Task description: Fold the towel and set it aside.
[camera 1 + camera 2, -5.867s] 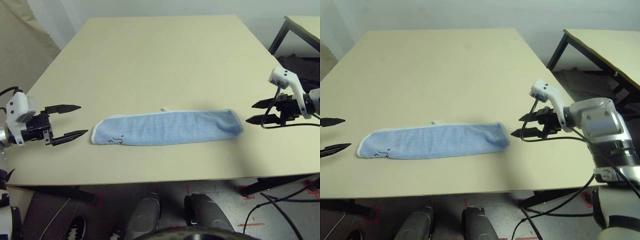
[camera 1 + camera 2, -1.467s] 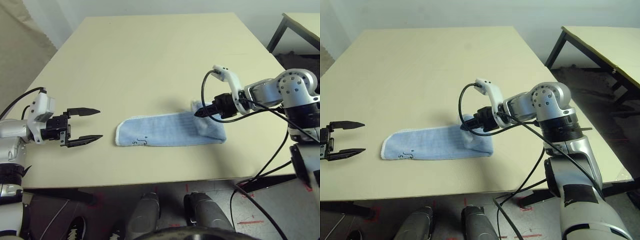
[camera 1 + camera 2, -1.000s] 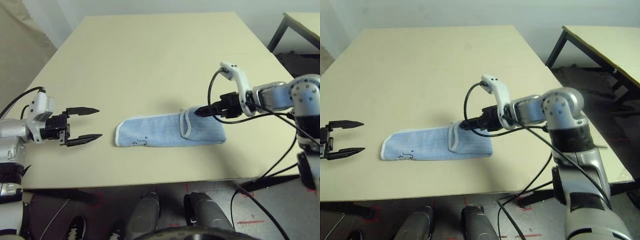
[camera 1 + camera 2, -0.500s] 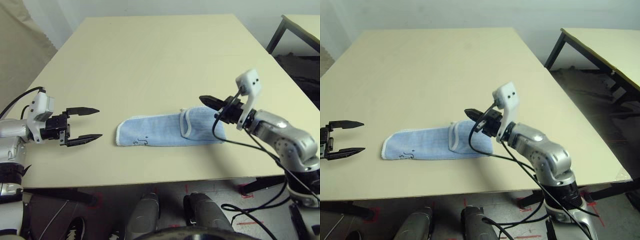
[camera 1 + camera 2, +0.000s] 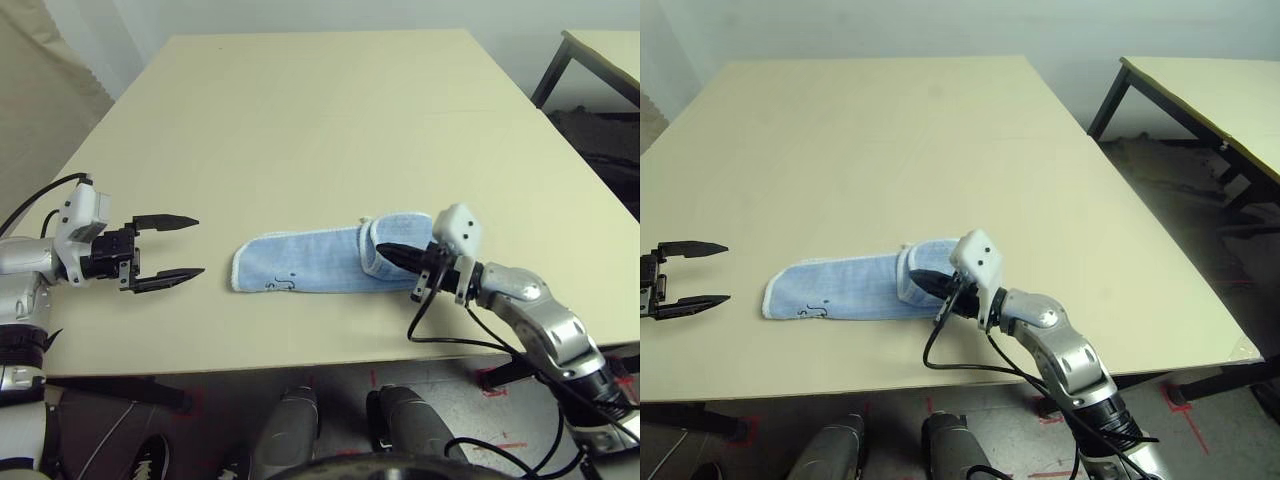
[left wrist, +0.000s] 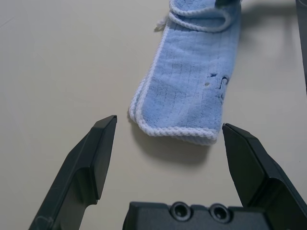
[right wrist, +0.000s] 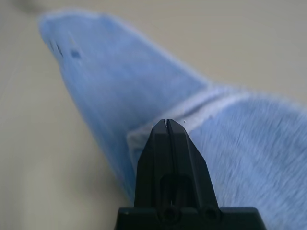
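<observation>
Your towel lies flat on the table, near the front edge and roughly midway between the left and right edges. It is a long light-blue strip running left to right. Its right end is doubled back over itself, so a white-edged flap sits on top of that end. A small dark embroidered mark shows near the left end.

Your right claw has its two black fingers pressed together, with no cloth between them. It is low over the folded right end of the towel, its tip pointing toward the left edge of the table, at the white-edged flap. Whether the tip touches the cloth cannot be told.

Your left claw has its fingers spread wide apart and holds nothing. It sits near the table's left edge, pointing at the towel's left end, apart from it.
</observation>
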### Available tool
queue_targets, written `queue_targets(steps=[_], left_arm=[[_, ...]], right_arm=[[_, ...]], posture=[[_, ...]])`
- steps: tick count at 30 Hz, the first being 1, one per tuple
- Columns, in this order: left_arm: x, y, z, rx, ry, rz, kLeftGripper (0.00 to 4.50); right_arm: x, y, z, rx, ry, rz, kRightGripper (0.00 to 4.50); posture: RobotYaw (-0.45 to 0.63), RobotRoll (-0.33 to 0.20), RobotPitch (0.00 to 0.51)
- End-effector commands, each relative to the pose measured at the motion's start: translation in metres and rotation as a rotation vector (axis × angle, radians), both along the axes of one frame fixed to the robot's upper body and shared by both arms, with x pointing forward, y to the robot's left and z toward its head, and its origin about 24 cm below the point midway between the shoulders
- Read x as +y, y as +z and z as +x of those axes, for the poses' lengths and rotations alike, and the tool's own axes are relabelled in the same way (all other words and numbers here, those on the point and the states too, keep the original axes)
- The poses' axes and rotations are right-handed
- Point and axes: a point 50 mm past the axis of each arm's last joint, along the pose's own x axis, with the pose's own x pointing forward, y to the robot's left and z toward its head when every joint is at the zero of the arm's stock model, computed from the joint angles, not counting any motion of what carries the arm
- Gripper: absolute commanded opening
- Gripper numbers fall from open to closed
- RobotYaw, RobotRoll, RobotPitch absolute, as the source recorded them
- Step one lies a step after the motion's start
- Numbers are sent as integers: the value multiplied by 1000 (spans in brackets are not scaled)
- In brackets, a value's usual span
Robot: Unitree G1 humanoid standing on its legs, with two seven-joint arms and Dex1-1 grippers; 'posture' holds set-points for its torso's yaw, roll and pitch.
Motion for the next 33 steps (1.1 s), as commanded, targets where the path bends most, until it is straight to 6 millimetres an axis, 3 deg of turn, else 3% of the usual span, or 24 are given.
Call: queue_targets(steps=[1, 3, 10, 13, 16, 21, 24, 28, 33], left_arm=[[2, 3, -2, -8, 4, 11, 4500], [2, 3, -2, -9, 6, 11, 4500], [2, 4, -1, -12, 12, 12, 4500], [1, 3, 1, -12, 10, 11, 4500], [-1, 2, 2, -13, 7, 8, 4500], [-2, 1, 3, -16, 5, 4, 4500], [-1, 1, 1, -15, 6, 8, 4500], [1, 2, -1, -14, 10, 10, 4500], [2, 2, -3, -10, 11, 13, 4500]], right_arm=[[-2, -13, -1, 56, 0, -75, 50], [-2, -10, -1, 54, 4, -56, 50], [-1, 42, -4, -20, 82, 176, 50], [-4, 55, 0, -36, 77, 217, 50], [-8, 49, 8, -16, 19, 189, 50], [-13, 0, 11, 63, -51, -55, 50], [-15, -11, 13, 75, -88, -80, 50], [-14, -3, 19, 44, -106, -51, 50], [-8, 36, 18, -18, -36, 97, 50]], posture=[[91, 0, 80], [91, 0, 80], [88, 0, 76], [82, 0, 76], [82, 0, 74], [89, 0, 69], [94, 0, 70], [98, 0, 72], [98, 0, 72]])
